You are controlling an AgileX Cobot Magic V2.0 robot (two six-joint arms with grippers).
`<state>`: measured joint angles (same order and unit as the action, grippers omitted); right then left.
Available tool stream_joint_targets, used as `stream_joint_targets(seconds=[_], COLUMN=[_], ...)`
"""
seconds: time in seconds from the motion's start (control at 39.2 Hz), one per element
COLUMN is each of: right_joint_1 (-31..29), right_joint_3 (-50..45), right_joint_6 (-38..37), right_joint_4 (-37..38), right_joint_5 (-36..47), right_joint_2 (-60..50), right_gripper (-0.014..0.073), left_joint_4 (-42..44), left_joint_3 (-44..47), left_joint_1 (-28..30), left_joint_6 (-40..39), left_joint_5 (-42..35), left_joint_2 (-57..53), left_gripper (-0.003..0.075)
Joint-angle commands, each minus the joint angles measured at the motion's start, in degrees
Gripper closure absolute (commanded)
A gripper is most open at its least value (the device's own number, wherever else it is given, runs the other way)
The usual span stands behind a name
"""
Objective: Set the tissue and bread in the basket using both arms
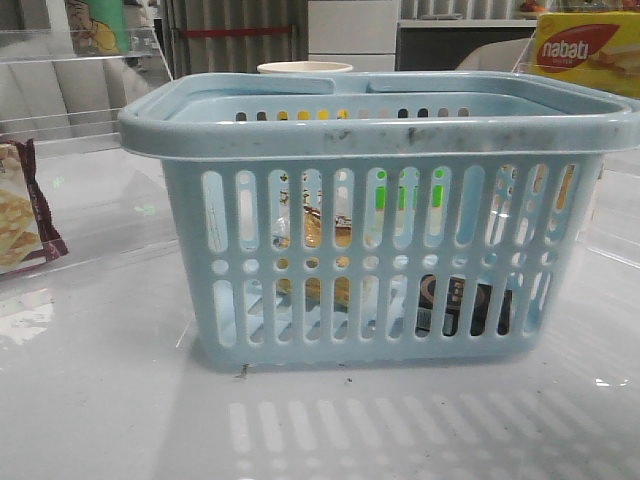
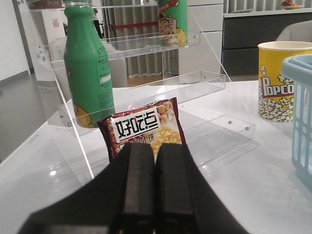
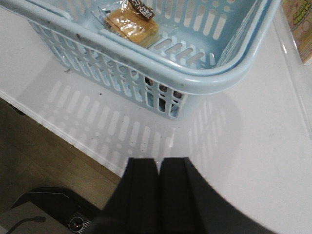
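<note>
Light-blue plastic fills the front view: the basket [image 1: 380, 240] stands on the white table [image 1: 100, 400], taking up the centre and right of the frame, its handles folded down along the rim. Through the slotted wall, the bread [image 1: 315, 232] shows as golden-brown patches left of centre, and the tissue [image 1: 462, 302] lies low on the basket floor toward the lower right, dark with a pale ring. A maroon-edged packet [image 1: 22, 215] sits at the left edge, a yellow nabati box [image 1: 585, 48] at the upper right, and the rim of a pale cup [image 1: 305, 68] peeks above the basket's far side. Neither arm appears here.

From the left wrist view, the left gripper [image 2: 154, 187] sits at the bottom centre with its two dark fingers pressed flat together and nothing between them. Beyond it a snack packet [image 2: 144, 127] leans against a clear acrylic shelf [image 2: 161, 90] holding a green bottle [image 2: 87, 68]. A popcorn cup [image 2: 278, 80] stands at the right, with a corner of the basket [image 2: 302, 107] at the right edge.

From the right wrist view, the right gripper [image 3: 158, 195] is at the bottom centre, fingers closed against each other, empty, over the table's edge. The basket [image 3: 195, 73] crosses the top of the frame; the bread [image 3: 131, 24] lies inside on its floor. The tissue cannot be made out here.
</note>
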<state>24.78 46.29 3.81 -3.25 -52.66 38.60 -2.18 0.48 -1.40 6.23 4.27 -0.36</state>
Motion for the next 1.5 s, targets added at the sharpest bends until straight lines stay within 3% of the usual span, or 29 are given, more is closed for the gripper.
stream_joint_targets(seconds=[0.0,0.13,0.33,0.51,0.89,1.48], right_joint_1=[-0.3,-4.8,-14.9,-21.9,-25.6,-26.3], right_joint_3=[0.8,-3.8,-18.5,-31.4,-48.2,-48.0], right_joint_6=[0.1,0.1,0.1,0.1,0.1,0.1], right_joint_4=[0.2,0.2,0.2,0.2,0.2,0.2], right_joint_5=[3.5,7.7,27.9,39.7,54.2,54.1], right_joint_2=[-1.1,-4.9,-17.6,-28.9,-40.3,-40.3], right_gripper=[0.0536,0.0536,0.0536,0.0536,0.0536,0.0536], left_joint_4=[-0.5,-0.5,-0.5,-0.5,-0.5,-0.5], left_joint_3=[-0.1,-0.1,-0.1,-0.1,-0.1,-0.1], left_joint_1=[-0.1,-0.1,-0.1,-0.1,-0.1,-0.1], left_joint_6=[-0.1,-0.1,-0.1,-0.1,-0.1,-0.1], left_joint_5=[-5.3,-5.3,-5.3,-5.3,-5.3,-5.3], left_joint_2=[-1.1,-0.9,-0.9,-0.9,-0.9,-0.9], left_gripper=[0.0621,0.0621,0.0621,0.0621,0.0621,0.0621])
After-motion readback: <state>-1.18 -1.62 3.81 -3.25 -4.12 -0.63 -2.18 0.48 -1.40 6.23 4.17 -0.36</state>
